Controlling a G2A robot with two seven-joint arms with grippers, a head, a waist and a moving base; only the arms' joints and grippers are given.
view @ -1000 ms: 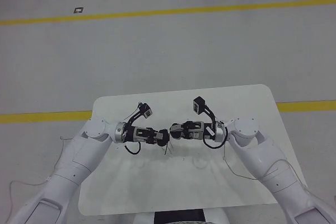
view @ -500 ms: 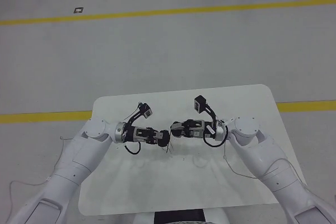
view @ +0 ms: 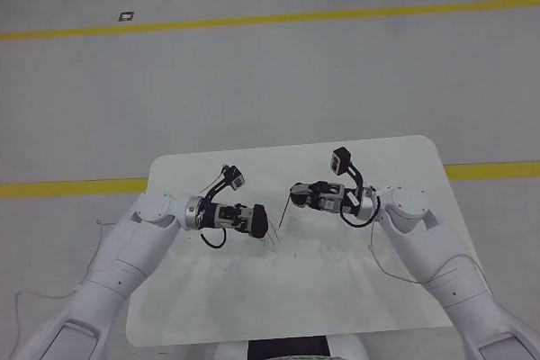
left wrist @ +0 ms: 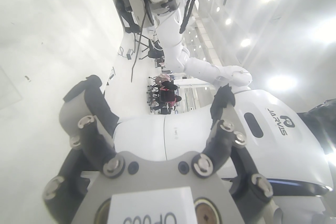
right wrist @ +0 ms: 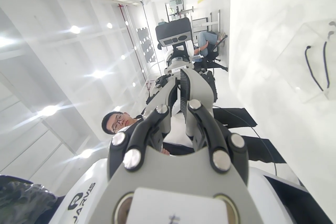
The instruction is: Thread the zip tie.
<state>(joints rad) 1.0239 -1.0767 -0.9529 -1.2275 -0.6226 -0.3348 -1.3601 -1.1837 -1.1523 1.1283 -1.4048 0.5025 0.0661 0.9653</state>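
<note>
**A:** Right pincer [view: 294, 191] has broken away! Half a second ago it sat nose to nose with the left pincer [left wrist: 155, 88] over the middle of the table [view: 207, 306]. Now the two are clearly apart, and the right one has gone out toward its own side.

**B:** And the zip tie [view: 286, 209], who's got it?

**A:** The right arm. Its fingers are pressed together on one end, and the thin dark strip sticks out from them toward the table's near edge. Nothing holds the other end.

**B:** What about the left?

**A:** Roughly where it was, fingers spread wide, nothing between them.

**B:** Anything else down there?

**A:** A clear tray [right wrist: 296, 51] lying on the table, with two spare ties [right wrist: 326, 64] in it, dark ones, side by side.
</note>
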